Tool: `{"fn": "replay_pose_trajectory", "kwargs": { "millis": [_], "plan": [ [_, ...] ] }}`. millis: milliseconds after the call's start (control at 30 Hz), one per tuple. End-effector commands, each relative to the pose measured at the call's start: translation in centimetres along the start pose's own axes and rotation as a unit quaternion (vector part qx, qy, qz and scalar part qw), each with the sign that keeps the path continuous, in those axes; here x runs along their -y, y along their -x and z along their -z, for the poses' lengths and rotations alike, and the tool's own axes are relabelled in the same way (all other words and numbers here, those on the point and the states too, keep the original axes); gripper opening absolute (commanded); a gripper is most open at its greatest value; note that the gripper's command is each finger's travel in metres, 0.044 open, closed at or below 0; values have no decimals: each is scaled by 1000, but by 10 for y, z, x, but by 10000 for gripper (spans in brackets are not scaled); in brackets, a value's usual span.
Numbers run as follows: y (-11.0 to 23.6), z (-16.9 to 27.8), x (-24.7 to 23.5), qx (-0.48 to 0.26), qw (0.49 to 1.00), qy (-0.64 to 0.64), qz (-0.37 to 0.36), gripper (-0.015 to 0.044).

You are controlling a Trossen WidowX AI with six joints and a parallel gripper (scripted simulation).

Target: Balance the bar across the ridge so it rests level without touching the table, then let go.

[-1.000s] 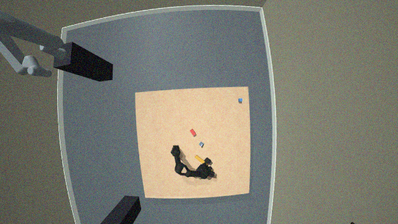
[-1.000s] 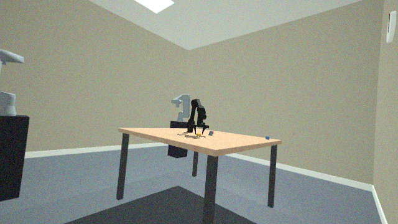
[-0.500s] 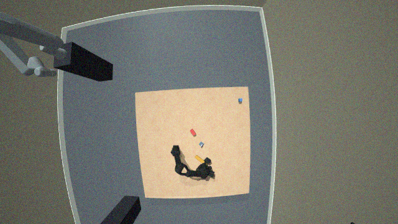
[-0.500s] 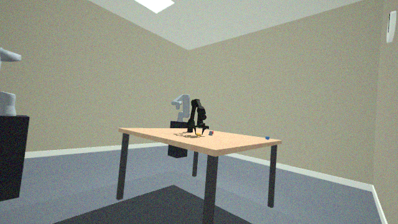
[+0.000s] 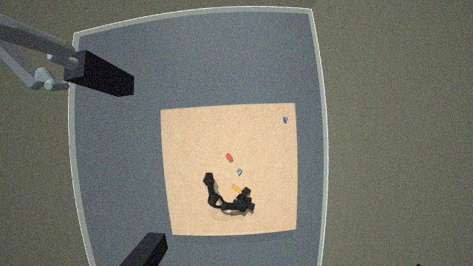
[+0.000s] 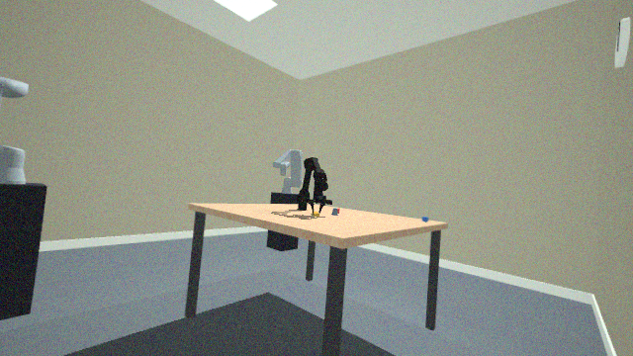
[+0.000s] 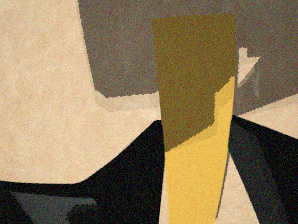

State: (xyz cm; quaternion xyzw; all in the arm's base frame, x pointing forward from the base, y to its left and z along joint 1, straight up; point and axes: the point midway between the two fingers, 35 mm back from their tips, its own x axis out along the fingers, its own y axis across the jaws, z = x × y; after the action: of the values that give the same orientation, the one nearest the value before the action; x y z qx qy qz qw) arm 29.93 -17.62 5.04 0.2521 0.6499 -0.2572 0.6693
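The yellow bar (image 5: pixel 236 188) (image 6: pixel 315 215) (image 7: pixel 194 176) lies low on the wooden table (image 5: pixel 185 129) (image 6: pixel 356 229), and its far end is in shadow in the wrist view. My gripper (image 5: pixel 242 192) (image 6: pixel 316 212) (image 7: pixel 193 124) is down at the table and shut on the bar, with a black finger on each long side of it. The ridge, a small grey-blue block (image 5: pixel 239 171) (image 6: pixel 335 212), stands a short way beyond the bar and apart from it. It is out of the wrist view.
A small red block (image 5: pixel 229 157) lies past the ridge toward the table's middle. A small blue cube (image 5: pixel 285 119) (image 6: pixel 425 219) sits near the far right corner. Black stands with grey robot arms are on the floor beside the table.
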Motion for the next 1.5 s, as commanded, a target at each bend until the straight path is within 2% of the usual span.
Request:
{"fn": "replay_pose_trajectory", "kwargs": {
  "millis": [0,1167,1467],
  "plan": [
    [6,-1,0,1,1000,0,0,0],
    [96,-1,0,2,1000,-2,-2,0],
    [98,8,-20,1,1000,3,-3,0]
  ]
}}
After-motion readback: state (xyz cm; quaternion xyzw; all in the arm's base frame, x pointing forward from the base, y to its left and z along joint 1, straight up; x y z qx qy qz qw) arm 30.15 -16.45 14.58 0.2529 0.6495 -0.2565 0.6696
